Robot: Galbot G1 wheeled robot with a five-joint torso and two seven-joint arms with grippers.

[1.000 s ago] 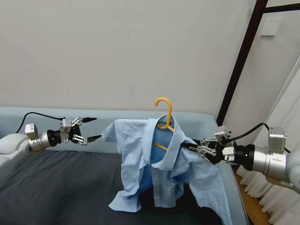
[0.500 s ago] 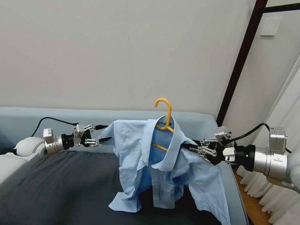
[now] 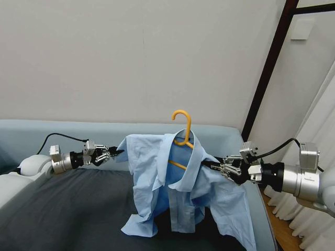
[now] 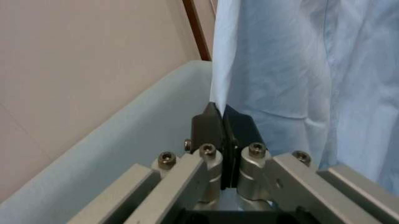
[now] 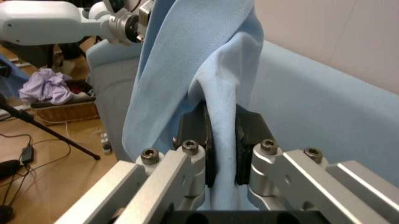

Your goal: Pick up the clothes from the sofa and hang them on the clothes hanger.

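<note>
The left gripper is pinched closed on the outer edge of the light blue shirt. In the left wrist view its two dark pads meet flat, with the cloth's hem caught between them. From this gripper the shirt lies at 3 o'clock, touching the fingertips. The right gripper sits at the opposite shoulder, narrow, with a thick fold of the same cloth clamped between its pads. From it the shirt lies at 9 o'clock.

The shirt hangs between the two grippers, draped over a yellow hanger whose hook stands up at 12 o'clock above the collar. Its tails trail down onto the dark seat of the sofa. The shoulder line, which is the long axis that matters here, runs roughly from 9 to 3 o'clock across the head view and dips a little toward the right gripper. Each arm holds its own end, so neither is nearer to the whole garment. Whatever lift follows will likely depend on keeping that line taut and level.

A second ago the left gripper stood wide open and right beside the shirt, out at 9 o'clock. Half a second ago it had reached the hem with its fingers spread. Now it has closed on it. The right gripper and hanger have hardly moved.
</note>
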